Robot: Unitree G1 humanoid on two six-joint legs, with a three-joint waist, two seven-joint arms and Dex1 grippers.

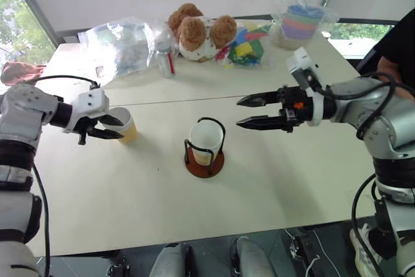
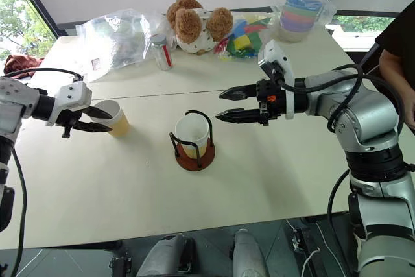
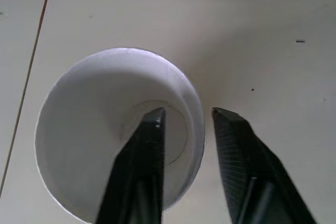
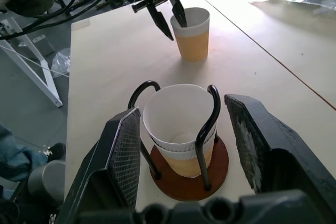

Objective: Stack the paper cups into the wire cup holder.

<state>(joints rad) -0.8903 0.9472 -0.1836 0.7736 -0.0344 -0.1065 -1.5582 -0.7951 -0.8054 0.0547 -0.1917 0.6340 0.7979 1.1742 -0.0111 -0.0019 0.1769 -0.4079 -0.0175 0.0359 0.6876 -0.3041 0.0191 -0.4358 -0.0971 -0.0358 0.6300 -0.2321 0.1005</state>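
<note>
Meanwhile, on the pale tabletop (image 1: 279, 186), our right gripper (image 1: 241, 112) hangs parted and empty beside the black wire cup holder on its red disc (image 1: 205, 149), two white-and-orange paper cups nested inside. Our left gripper (image 2: 102, 120) is closing on the last paper cup (image 2: 111, 116), its wall between the jaws. So thin a rim hold could buckle or tip it on lifting.

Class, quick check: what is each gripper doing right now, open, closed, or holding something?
Left gripper: closing on the rim of the loose paper cup, one finger inside, one outside.
Right gripper: open, holding nothing, beside the wire cup holder.
</note>
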